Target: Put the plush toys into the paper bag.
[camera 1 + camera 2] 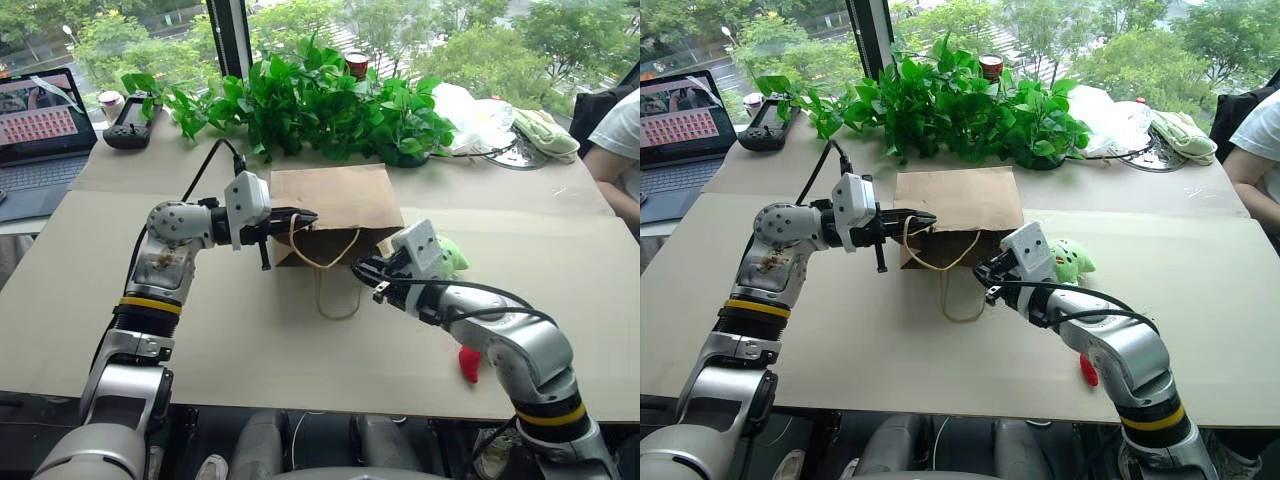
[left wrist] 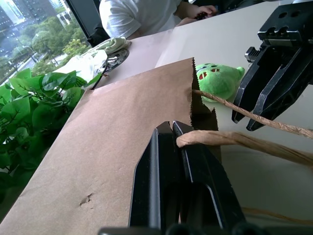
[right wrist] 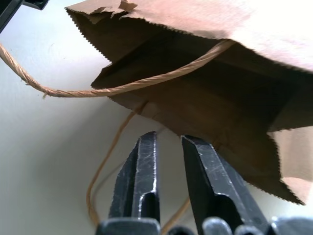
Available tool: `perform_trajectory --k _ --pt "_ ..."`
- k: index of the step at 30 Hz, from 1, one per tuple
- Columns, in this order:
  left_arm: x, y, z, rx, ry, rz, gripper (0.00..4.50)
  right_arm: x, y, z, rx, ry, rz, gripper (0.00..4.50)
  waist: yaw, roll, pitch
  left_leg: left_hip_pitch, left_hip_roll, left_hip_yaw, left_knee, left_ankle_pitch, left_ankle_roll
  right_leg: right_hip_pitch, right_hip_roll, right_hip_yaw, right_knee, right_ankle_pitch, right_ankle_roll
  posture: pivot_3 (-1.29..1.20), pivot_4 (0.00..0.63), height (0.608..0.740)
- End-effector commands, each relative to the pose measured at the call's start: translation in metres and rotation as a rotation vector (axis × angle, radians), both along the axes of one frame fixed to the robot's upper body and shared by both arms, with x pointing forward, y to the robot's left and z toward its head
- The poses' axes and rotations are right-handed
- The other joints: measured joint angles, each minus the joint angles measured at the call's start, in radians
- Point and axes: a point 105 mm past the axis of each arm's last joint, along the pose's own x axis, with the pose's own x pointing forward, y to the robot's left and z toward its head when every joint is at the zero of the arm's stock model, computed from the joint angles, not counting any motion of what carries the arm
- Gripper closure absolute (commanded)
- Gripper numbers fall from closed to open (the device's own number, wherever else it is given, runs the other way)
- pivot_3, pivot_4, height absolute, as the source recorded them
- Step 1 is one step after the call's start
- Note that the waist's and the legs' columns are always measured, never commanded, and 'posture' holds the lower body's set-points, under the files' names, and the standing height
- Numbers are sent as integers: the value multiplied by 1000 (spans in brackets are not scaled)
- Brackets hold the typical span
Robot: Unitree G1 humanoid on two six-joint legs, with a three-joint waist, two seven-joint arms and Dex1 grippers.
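The brown paper bag [image 1: 335,195] lies on the table with its mouth toward me. My left gripper [image 1: 310,215] is shut on the bag's upper cord handle [image 2: 234,138] at the mouth's left corner and holds that edge up. My right gripper [image 1: 358,268] is closing with nothing between its fingers, just in front of the mouth's right side [image 3: 195,93]; the lower handle [image 1: 338,300] lies loose on the table beside it. The light-green plush toy [image 1: 1072,260] lies right of the bag, behind my right wrist. The red chili plush toy [image 1: 468,365] lies near the front edge, partly hidden by my right forearm.
Green leafy plants [image 1: 310,100] stand behind the bag. A laptop [image 1: 40,130] and a black controller [image 1: 130,125] are at the far left. A white plastic bag [image 1: 475,115] and a cloth [image 1: 545,130] lie at the back right. A person's arm [image 1: 615,150] rests at the right edge.
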Motion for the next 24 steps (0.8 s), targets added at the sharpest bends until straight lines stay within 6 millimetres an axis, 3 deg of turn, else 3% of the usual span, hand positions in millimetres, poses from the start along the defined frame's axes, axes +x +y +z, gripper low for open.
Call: perform_trajectory --k 1,6,11,16,24 --pt "1 -1 27 -51 -62 5 4500 18 -2 6 1 -83 -88 4485 1 0 0 0 0 0 0 0 0 0 0 0 0 0 0 0 150 740" --pt "2 -2 29 -54 -62 5 4500 36 -3 10 81 -146 -185 4485 -3 0 0 0 0 0 0 0 0 0 0 0 0 0 0 0 150 740" --pt "2 -3 32 -65 -60 8 4500 50 -2 3 104 -149 -242 4485 -3 0 0 0 0 0 -1 0 0 0 0 0 0 0 0 0 150 740" --pt "5 -6 46 -139 -50 30 4500 49 -1 -48 -63 8 -262 4485 -2 0 0 0 0 0 -1 0 0 0 0 0 0 0 0 0 150 740" --pt "4 -11 61 -216 -17 24 4500 46 0 -67 -177 38 -274 4485 -4 1 -1 2 0 0 0 0 0 1 0 0 1 0 0 0 150 740"
